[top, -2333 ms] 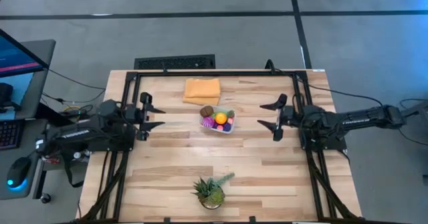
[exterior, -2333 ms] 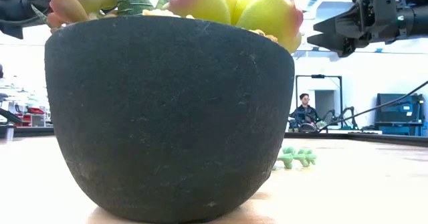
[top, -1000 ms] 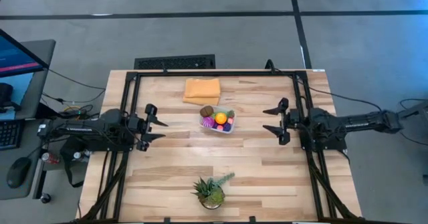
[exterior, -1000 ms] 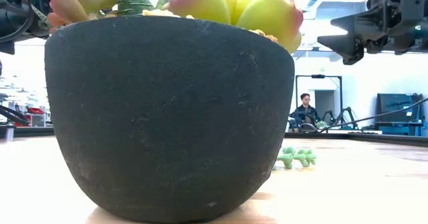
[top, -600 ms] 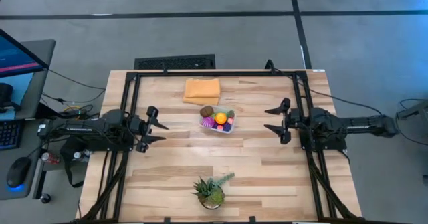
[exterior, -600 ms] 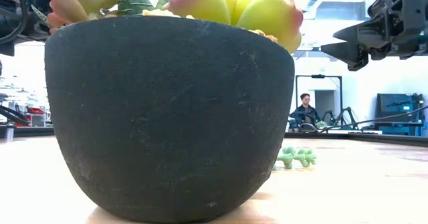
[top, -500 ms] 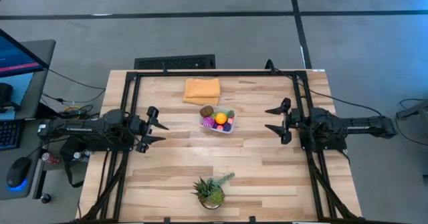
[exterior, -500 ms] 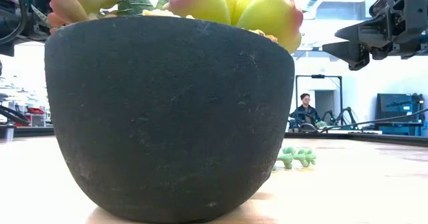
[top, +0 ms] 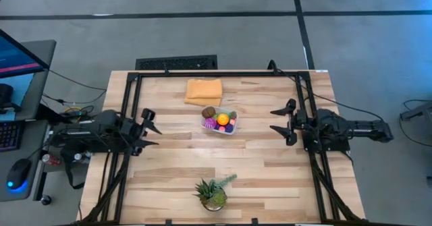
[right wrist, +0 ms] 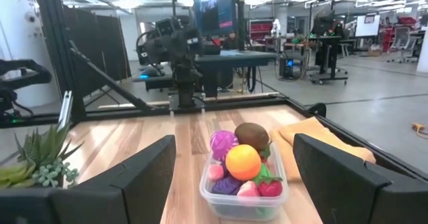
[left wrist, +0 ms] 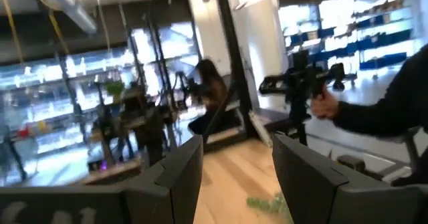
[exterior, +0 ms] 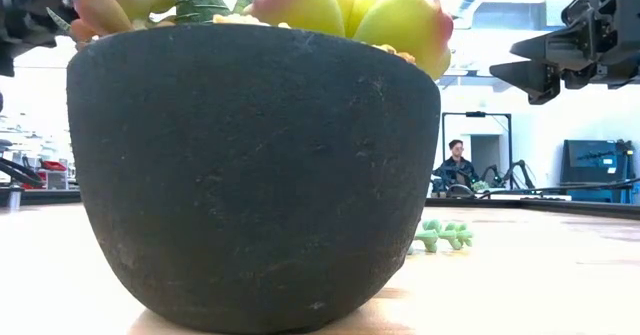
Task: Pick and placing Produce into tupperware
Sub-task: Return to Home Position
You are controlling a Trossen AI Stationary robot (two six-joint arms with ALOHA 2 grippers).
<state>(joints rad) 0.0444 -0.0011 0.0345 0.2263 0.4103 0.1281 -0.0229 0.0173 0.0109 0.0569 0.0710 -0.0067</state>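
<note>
Sitting in the middle of the bench [top: 256,165], the tupperware [right wrist: 242,209] holds the produce [top: 222,119] heaped inside, its long side running arm to arm. The left end effector [top: 154,127] and the right end effector [top: 273,119] hang open and empty on either side. The right one faces it squarely and looks slightly nearer.
</note>
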